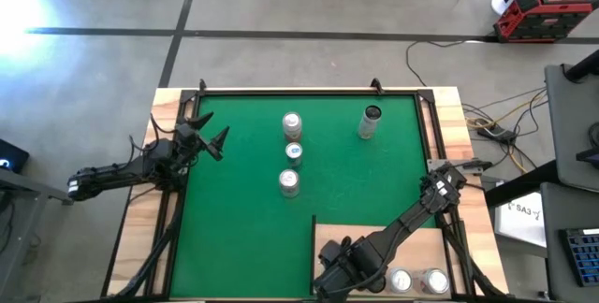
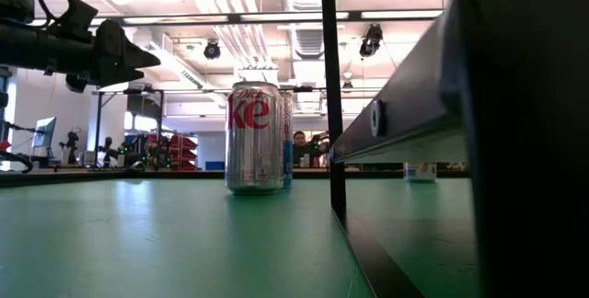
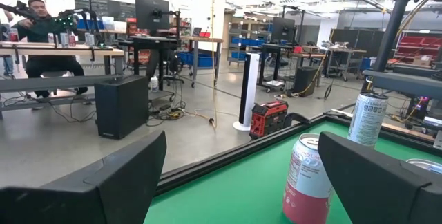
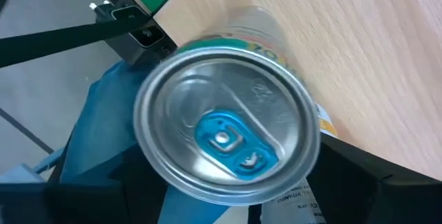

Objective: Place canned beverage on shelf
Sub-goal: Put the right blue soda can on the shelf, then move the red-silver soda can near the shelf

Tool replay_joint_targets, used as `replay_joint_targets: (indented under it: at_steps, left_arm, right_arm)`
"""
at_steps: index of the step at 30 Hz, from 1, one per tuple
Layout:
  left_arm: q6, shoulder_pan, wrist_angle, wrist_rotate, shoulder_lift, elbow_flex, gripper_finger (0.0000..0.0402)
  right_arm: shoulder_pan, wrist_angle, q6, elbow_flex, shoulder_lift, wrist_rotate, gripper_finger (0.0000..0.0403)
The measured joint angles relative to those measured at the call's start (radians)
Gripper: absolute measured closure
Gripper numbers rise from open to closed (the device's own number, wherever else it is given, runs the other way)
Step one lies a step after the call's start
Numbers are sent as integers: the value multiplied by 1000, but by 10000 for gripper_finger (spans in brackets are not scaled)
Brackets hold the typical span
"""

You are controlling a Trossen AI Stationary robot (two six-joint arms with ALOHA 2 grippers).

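Observation:
The shelf [image 1: 374, 230] is a pale wood panel with a dark edge at the mat's near right corner. My right gripper [image 1: 335, 270] hangs over its near left part, pointing steeply down and closed on a can. A can with a silver top and blue tab [image 4: 228, 131] stands upright on the shelf's wood [image 4: 373, 44]. My right gripper's [image 4: 242, 189] dark fingers [image 4: 387, 182] stand on either side of it. In the high view the gripper hides this can. My left gripper [image 1: 211, 139] waits open at the mat's left edge, pointing level.
Two more cans [image 1: 401, 281] [image 1: 433, 281] stand on the shelf's near edge, right of my right gripper. Three cans [image 1: 291, 123] [image 1: 293, 152] [image 1: 288, 182] stand in a row mid-mat, and a dark can [image 1: 371, 122] stands far right. A black frame [image 1: 309, 93] rims the green mat.

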Motion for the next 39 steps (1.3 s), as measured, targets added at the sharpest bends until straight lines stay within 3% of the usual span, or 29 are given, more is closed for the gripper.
replay_joint_targets:
  at_steps: [16, 39]
  left_arm:
    - [0, 0, 0, 0, 0, 0, 38]
    - [0, 0, 0, 0, 0, 0, 38]
  right_arm:
    - [-5, 21, 1, 6, -10, -8, 115]
    - [-60, -35, -168, 6, -55, -195, 115]
